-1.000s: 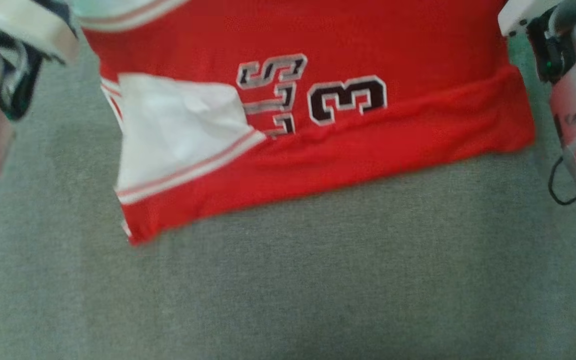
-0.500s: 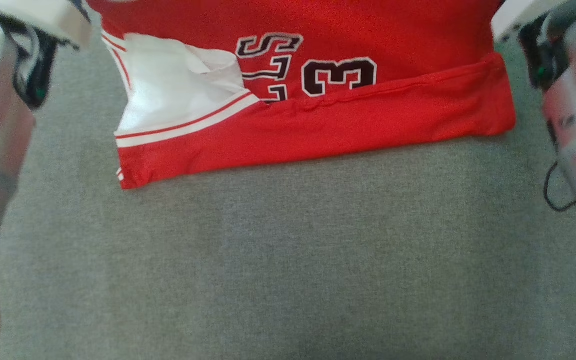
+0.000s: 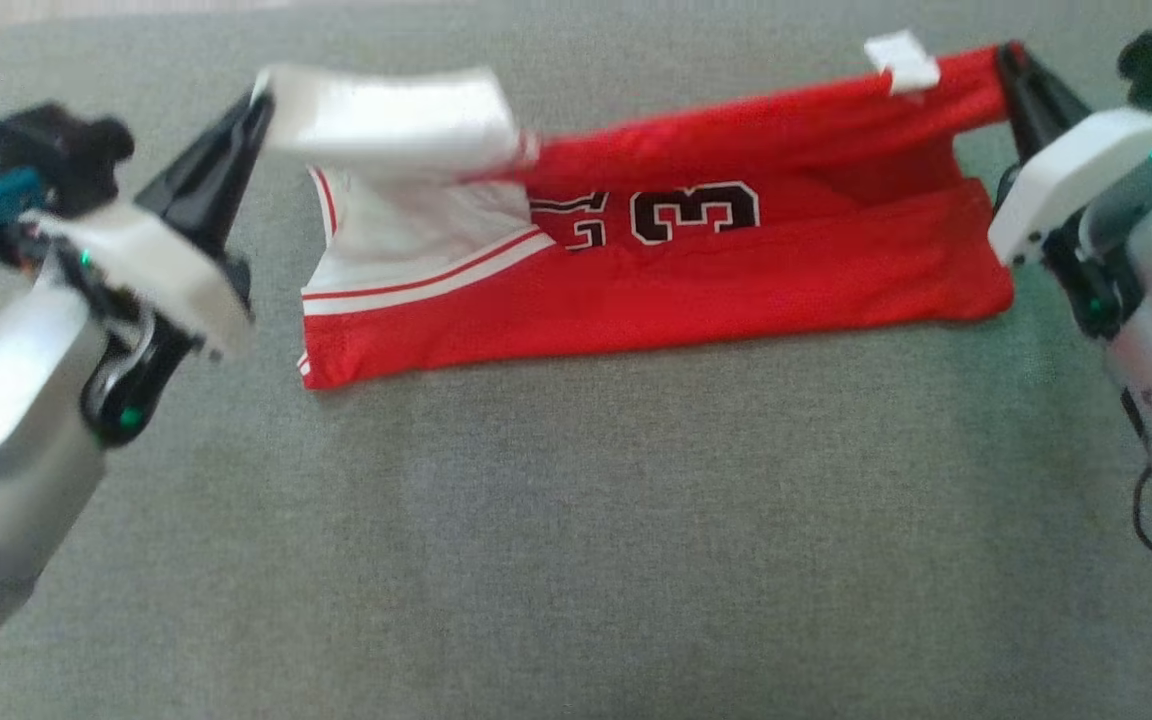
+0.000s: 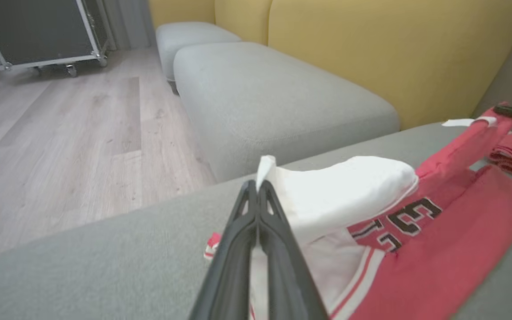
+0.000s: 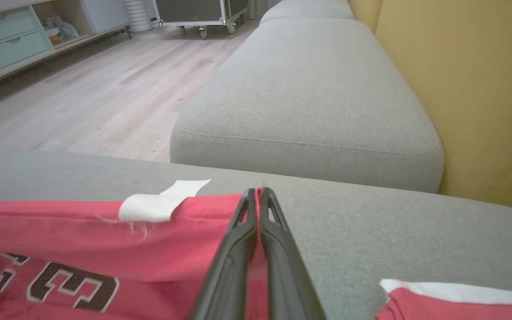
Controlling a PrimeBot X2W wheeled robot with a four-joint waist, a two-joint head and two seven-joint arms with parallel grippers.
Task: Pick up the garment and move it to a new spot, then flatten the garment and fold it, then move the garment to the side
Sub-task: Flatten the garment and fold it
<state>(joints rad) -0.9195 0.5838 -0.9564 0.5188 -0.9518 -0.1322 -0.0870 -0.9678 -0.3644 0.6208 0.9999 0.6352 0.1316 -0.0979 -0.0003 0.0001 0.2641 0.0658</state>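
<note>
A red jersey with a dark, white-edged number on it lies across a grey sofa cushion, its lower part resting flat in a folded band while its far edge is lifted off the fabric and stretched between the two grippers. The left gripper has its dark fingers pressed together on the white side panel at the jersey's left corner; in the left wrist view the left gripper pinches the cloth at its very tips, and the white panel bulges away to the right of them. The right gripper is likewise closed tight on the red corner at the opposite end; in the right wrist view the right gripper has red cloth caught between its fingers, and a small white label sticks up from the raised edge just to the left. The held edge sags slightly between the two grips. Another red-and-white piece of cloth lies on the cushion near the right gripper; whether it belongs to the jersey cannot be told. Beyond stand a yellow backrest and a wooden floor.
</note>
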